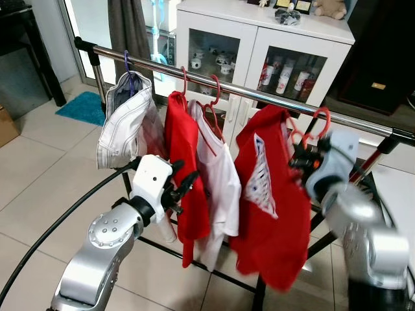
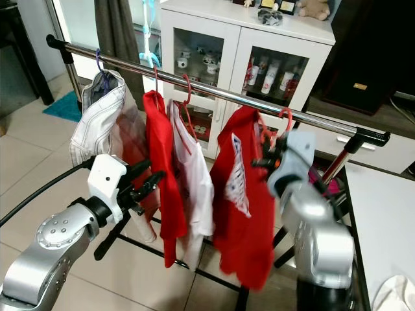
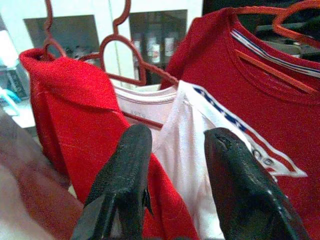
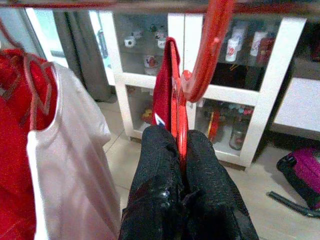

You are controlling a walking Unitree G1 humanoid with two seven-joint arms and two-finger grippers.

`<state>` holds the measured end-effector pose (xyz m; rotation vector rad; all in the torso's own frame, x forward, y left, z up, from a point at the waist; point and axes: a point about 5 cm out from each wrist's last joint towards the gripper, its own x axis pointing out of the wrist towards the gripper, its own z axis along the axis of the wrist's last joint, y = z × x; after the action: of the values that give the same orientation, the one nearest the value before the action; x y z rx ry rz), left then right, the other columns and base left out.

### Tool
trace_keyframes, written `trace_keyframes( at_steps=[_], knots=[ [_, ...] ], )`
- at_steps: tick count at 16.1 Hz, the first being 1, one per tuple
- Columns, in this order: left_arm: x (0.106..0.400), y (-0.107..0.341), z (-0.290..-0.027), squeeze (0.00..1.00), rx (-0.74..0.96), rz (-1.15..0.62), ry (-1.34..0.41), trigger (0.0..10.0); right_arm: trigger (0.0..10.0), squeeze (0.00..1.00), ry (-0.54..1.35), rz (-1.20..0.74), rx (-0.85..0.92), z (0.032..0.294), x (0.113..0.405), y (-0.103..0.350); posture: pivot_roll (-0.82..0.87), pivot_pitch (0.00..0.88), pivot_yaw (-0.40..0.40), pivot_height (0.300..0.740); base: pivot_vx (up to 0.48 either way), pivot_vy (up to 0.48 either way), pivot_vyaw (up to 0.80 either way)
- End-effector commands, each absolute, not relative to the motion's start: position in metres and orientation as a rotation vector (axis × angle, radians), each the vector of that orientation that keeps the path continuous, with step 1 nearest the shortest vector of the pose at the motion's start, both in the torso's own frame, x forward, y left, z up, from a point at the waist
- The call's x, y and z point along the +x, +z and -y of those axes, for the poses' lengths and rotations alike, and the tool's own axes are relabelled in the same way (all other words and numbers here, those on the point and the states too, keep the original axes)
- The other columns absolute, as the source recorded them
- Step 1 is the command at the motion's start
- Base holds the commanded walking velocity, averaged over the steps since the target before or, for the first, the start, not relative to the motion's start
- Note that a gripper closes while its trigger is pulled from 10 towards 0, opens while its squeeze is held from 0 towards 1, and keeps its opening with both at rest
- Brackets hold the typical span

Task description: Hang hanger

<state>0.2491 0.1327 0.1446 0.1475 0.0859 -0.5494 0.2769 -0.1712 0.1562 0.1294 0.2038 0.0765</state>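
A red hanger [image 1: 316, 126] carries a red shirt [image 1: 269, 194] with a white striped print. Its hook rises to the metal rail [image 1: 272, 98] of the clothes rack; I cannot tell whether it rests on the rail. My right gripper [image 1: 299, 157] is shut on the red hanger [image 4: 178, 125] just below the hook. My left gripper [image 1: 186, 186] is open beside a hanging red garment [image 1: 183, 162], its fingers [image 3: 125, 175] pointing at that garment and a white shirt [image 1: 220, 181], holding nothing.
On the rail's left hang a grey-white garment [image 1: 126, 120] on a purple hanger and other clothes on red hangers. A white glass-door cabinet [image 1: 259, 58] stands behind the rack. A black cable [image 1: 58, 223] arcs across the tiled floor side. A blue mat [image 1: 84, 107] lies far left.
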Motion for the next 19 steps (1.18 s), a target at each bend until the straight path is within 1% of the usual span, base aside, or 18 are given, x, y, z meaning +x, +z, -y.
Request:
trace_keyframes(
  at_steps=[1, 3, 7, 9, 10, 13, 19],
  knots=[
    [0.249, 0.142, -0.135, 0.00, 0.140, -0.103, -0.531, 10.0, 0.0, 0.00, 0.080, -0.149, 0.100, 0.172, 0.276, 0.165, -0.10, 0.000, -0.077, 0.740, 0.000, 0.000, 0.00],
    [0.245, 0.138, -0.138, 0.00, 0.133, -0.109, -0.512, 10.0, 0.0, 0.00, 0.095, -0.184, 0.055, 0.171, 0.274, 0.153, -0.09, 0.000, -0.086, 0.740, 0.000, 0.000, 0.00],
    [0.243, 0.138, -0.140, 0.00, 0.125, -0.109, -0.491, 10.0, 0.0, 0.00, 0.089, -0.257, 0.036, 0.171, 0.267, 0.138, -0.09, 0.000, -0.090, 0.740, 0.000, 0.000, 0.00],
    [0.243, 0.139, -0.140, 0.00, 0.126, -0.107, -0.490, 10.0, 0.0, 0.00, 0.096, -0.263, 0.037, 0.170, 0.266, 0.136, -0.09, 0.000, -0.095, 0.740, 0.000, 0.000, 0.00],
    [0.241, 0.142, -0.140, 0.00, 0.120, -0.102, -0.488, 10.0, 0.0, 0.00, 0.122, -0.270, 0.046, 0.165, 0.264, 0.133, -0.08, 0.000, -0.102, 0.740, -0.251, 0.000, 0.00],
    [0.239, 0.141, -0.142, 0.00, 0.113, -0.104, -0.476, 10.0, 0.0, 0.00, 0.117, -0.273, 0.052, 0.165, 0.263, 0.131, -0.08, 0.000, -0.102, 0.740, -0.251, 0.000, 0.00],
    [0.242, 0.144, -0.142, 0.00, 0.108, -0.106, -0.485, 10.0, 0.0, 0.00, 0.090, -0.262, 0.058, 0.168, 0.260, 0.133, -0.09, 0.000, -0.078, 0.740, -0.250, 0.000, 0.00]
  ],
)
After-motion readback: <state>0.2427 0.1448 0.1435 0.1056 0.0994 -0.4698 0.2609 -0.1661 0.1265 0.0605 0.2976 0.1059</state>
